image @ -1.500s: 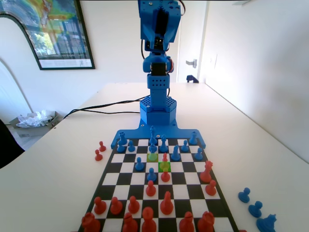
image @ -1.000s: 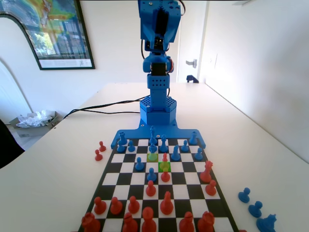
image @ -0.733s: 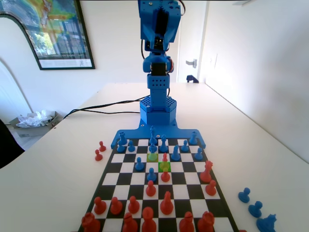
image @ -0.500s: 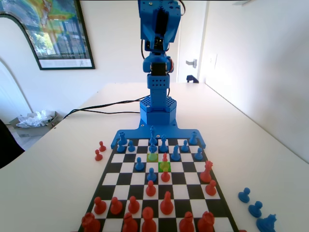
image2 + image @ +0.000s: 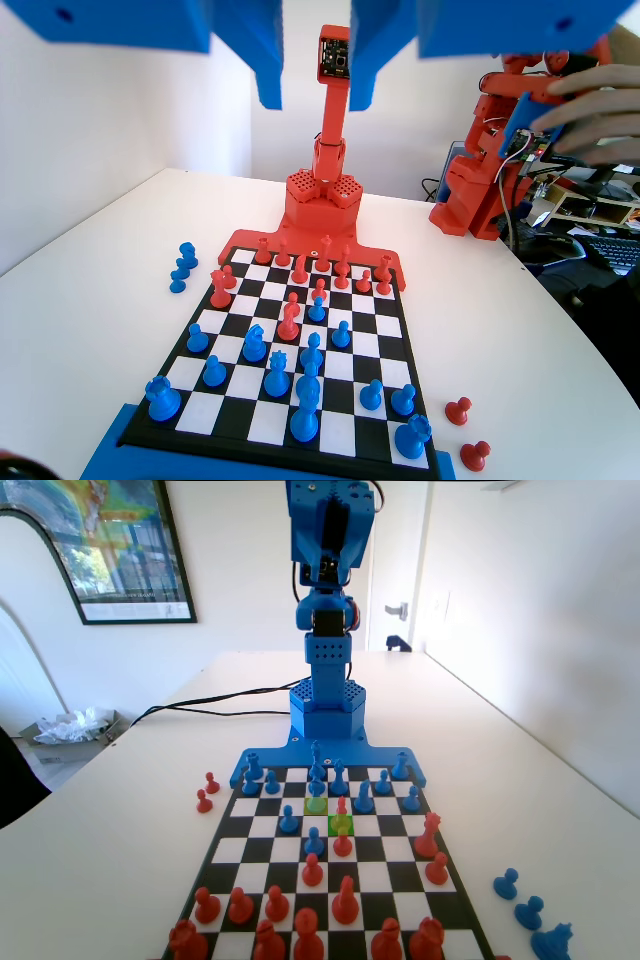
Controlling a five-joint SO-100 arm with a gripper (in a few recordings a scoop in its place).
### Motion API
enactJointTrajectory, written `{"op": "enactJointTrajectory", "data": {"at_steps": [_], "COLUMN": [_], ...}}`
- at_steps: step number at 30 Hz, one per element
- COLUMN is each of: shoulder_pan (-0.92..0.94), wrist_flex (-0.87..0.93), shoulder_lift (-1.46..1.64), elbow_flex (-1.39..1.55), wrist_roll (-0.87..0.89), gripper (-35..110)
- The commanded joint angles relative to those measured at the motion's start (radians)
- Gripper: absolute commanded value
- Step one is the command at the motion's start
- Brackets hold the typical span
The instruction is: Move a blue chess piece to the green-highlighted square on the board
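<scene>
Hovering gripper above a crowded board

Gripper [image 5: 312, 95]: hangs high over the near end of the board [image 5: 232, 840] in the wrist view. Jaws nearly shut, nothing between them. In the fixed view the blue arm [image 5: 328, 600] stands upright at the far end of the board, folded tall over its base.

Board: lies flat on the white bench [image 5: 110, 840], black and white squares, dark border. It carries blue pieces at the arm's end and red pieces at the camera's end of the fixed view.

Green-highlighted square [image 5: 341, 825]: fixed view, near the board's middle, slightly towards the arm. A red pawn [image 5: 341, 807] appears to stand at its far edge, and another red pawn [image 5: 343, 844] stands on the square just nearer the camera. A duller yellow-green square [image 5: 316, 805] lies diagonally up-left of it, with a blue piece at its far side.

Blue chess piece [image 5: 314, 841]: a pawn on the board, just down-left of the bright green square, not on it. Another blue pawn [image 5: 288, 820] stands further left.

Off the board: two red pawns [image 5: 207, 792] on the bench at the left of the fixed view; three blue pieces [image 5: 528, 913] on the bench at the lower right.
</scene>
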Motion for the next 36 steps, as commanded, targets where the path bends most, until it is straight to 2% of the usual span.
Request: {"op": "enactJointTrajectory", "data": {"at_steps": [1,15,23,36], "shoulder_pan": [-0.002,-0.002,0.014,-0.054], "wrist_flex": [-0.015,-0.015,-0.017,0.061], "shoulder_lift": [0.023,0.023,0.018,-0.396], "elbow_flex": [0.006,0.006,0.0,-0.334], "wrist_roll": [-0.011,-0.011,-0.02,0.235], "gripper": [10,1,1,1]}}
